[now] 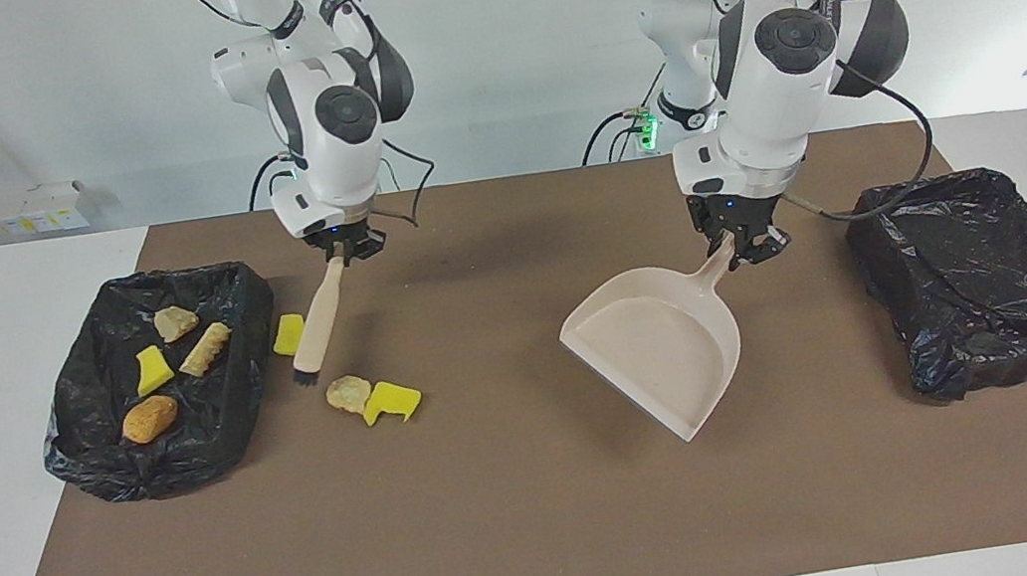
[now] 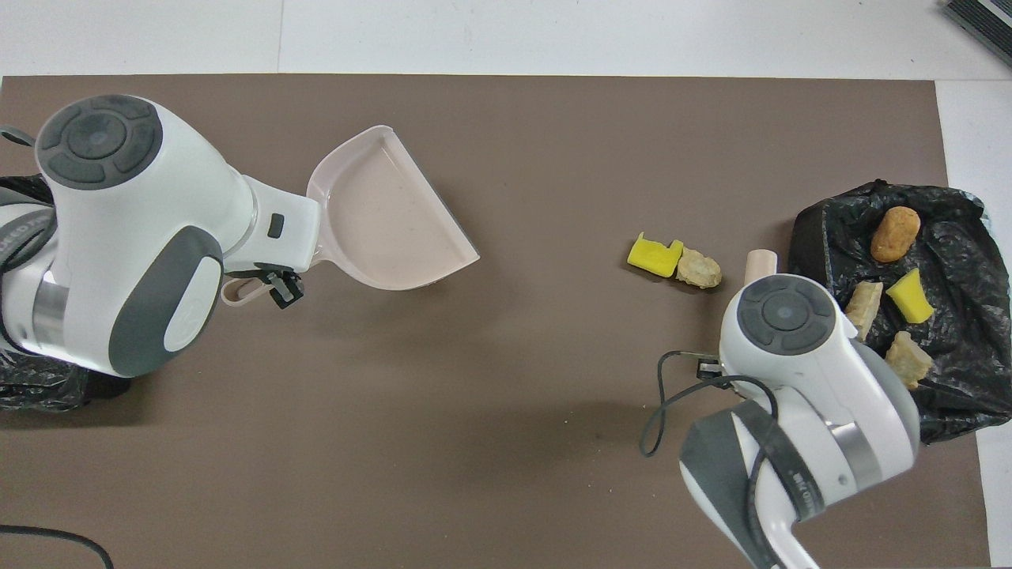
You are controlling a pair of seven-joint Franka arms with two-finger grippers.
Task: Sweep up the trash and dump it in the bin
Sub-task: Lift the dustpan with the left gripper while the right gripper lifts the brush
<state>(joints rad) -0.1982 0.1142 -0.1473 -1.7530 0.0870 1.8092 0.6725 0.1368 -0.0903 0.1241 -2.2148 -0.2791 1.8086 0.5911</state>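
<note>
Trash on the mat: three scraps lie loose on the brown mat [image 1: 550,544] toward the right arm's end of the table; a yellow chunk [image 1: 287,334] sits just beside the bin's wall, and a tan lump [image 1: 348,393] touches a second yellow chunk [image 1: 392,401] farther from the robots.
Trash in the bin: four scraps lie inside the black-lined bin [image 1: 81,429] at the right arm's end: a beige lump [image 1: 175,321], a tan ridged piece [image 1: 205,348], a yellow piece [image 1: 151,369] and an orange-brown lump [image 1: 150,417].
Brush: the beige brush [image 1: 317,320] hangs tilted, its dark bristle end low over the mat between the bin-side yellow chunk and the tan lump; whether the bristles touch the mat cannot be told.
Right gripper: the right gripper [image 1: 345,248] is clenched on the top of the brush handle, over the mat beside the bin.
Dustpan: the beige dustpan [image 1: 663,347] is tilted, its open mouth turned toward the scraps and its handle slanting up.
Left gripper: the left gripper [image 1: 741,248] is clamped on the dustpan handle, over the mat near the second bin.
Second bin: another black-lined bin [image 1: 985,282] stands at the left arm's end of the table.
</note>
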